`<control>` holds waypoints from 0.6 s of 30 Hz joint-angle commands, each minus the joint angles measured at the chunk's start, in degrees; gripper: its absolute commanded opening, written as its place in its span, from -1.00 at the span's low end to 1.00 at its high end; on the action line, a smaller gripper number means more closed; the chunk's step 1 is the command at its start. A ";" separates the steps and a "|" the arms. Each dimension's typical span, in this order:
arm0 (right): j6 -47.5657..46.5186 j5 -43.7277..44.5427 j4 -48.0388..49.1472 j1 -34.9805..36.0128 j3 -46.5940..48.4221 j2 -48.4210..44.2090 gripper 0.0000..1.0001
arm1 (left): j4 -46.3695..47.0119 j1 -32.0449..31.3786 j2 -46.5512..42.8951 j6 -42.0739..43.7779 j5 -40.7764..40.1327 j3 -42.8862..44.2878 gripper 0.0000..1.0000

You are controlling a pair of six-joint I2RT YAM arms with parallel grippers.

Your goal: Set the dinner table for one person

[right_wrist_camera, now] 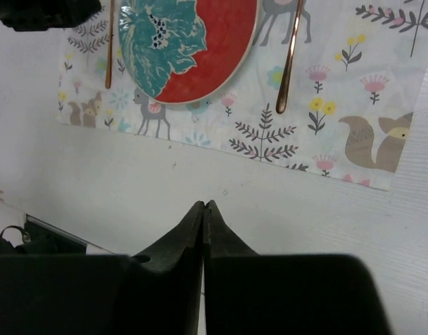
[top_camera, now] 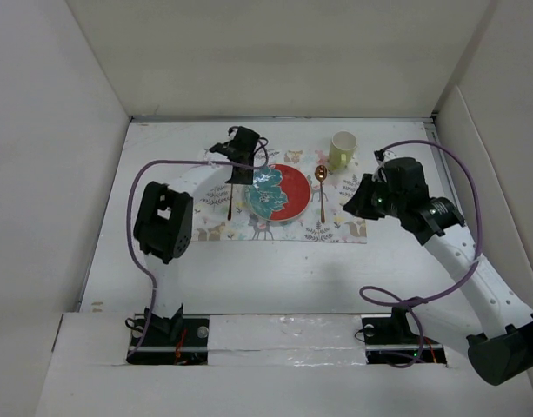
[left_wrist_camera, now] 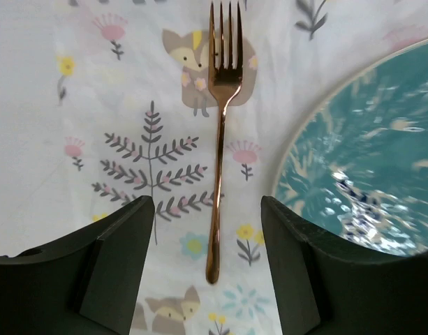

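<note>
Nearest us from above are the two arm bases [top_camera: 166, 330], bolted at the near edge of the dinner table [top_camera: 249, 274]. This plain white top carries a woodland placemat [top_camera: 340, 228] toward its far side. At the placemat's centre sits a red plate [top_camera: 283, 193] with a teal flower pattern. We see a copper fork [top_camera: 230, 201] on the placemat's left part, a copper spoon [top_camera: 321, 193] on its right part, and a pale yellow cup [top_camera: 342, 150] at its far right corner. The left gripper [top_camera: 238, 155] hangs over the placemat's far left part, and the right gripper [top_camera: 353, 205] hovers at its right edge.

From the left wrist, we find the left gripper [left_wrist_camera: 207, 206] spread wide and gripping nothing. The fork [left_wrist_camera: 217, 139] lies flat on the placemat [left_wrist_camera: 95, 91] between the two fingers [left_wrist_camera: 123, 265], touching neither, with its tines pointing away. The plate [left_wrist_camera: 367, 160] shows at the right.

From the right wrist, the right gripper [right_wrist_camera: 204, 209] has its jaws pressed together with nothing between them. It is above bare dinner table [right_wrist_camera: 165, 181], just off the near edge of the placemat [right_wrist_camera: 353, 105]. On the placemat we see the plate [right_wrist_camera: 200, 42], the spoon's handle [right_wrist_camera: 292, 63] and the fork's handle [right_wrist_camera: 110, 49].
</note>
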 commanded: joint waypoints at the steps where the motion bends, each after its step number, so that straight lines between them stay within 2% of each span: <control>1: -0.42 -0.85 -0.02 -0.29 5.42 -2.07 -0.99 | -1.76 -0.02 -12.72 -3.03 2.88 4.90 0.20; 3: 1.59 -1.12 0.58 0.23 8.40 -4.51 -1.00 | -2.38 -0.02 -18.61 -5.57 5.16 5.34 0.20; 6: 3.36 1.33 2.25 0.23 12.62 -7.25 -0.96 | -3.08 -0.02 -27.31 -8.83 3.94 4.03 0.18; 7: 3.37 3.09 2.43 0.23 15.86 -8.73 -0.82 | -3.43 -0.02 -29.59 -10.49 3.16 3.59 0.18; 8: 3.28 8.24 2.17 0.23 17.54 -9.27 -0.48 | -3.96 -0.02 -34.05 -11.38 2.02 2.45 0.19; 10: 3.10 14.76 1.30 0.23 22.54 -10.33 -0.22 | -3.70 -0.02 -39.00 -13.48 1.48 0.43 0.19; 11: 3.01 17.84 -0.19 0.23 24.05 -10.59 -0.07 | -3.00 -0.02 -44.68 -14.19 0.09 -1.06 0.20; 12: 2.58 24.39 -1.16 0.23 25.46 -10.68 -0.01 | -2.91 -0.02 -47.43 -14.89 -1.15 -3.77 0.21; 14: 2.22 30.50 -2.39 0.23 26.09 -11.38 0.11 | -2.12 -0.02 -56.28 -16.21 -5.35 -8.60 0.35; 15: 1.70 35.05 -2.14 0.23 25.21 -11.82 0.14 | -2.03 0.59 -58.51 -16.05 -6.42 -10.02 0.36; 17: 1.52 36.85 -1.70 0.23 21.80 -12.52 0.18 | -2.73 0.59 -63.34 -15.61 -8.97 -14.14 0.38; 18: 2.22 35.37 -1.00 -0.46 19.43 -12.53 0.21 | -4.39 0.59 -64.41 -16.13 -9.33 -15.82 0.51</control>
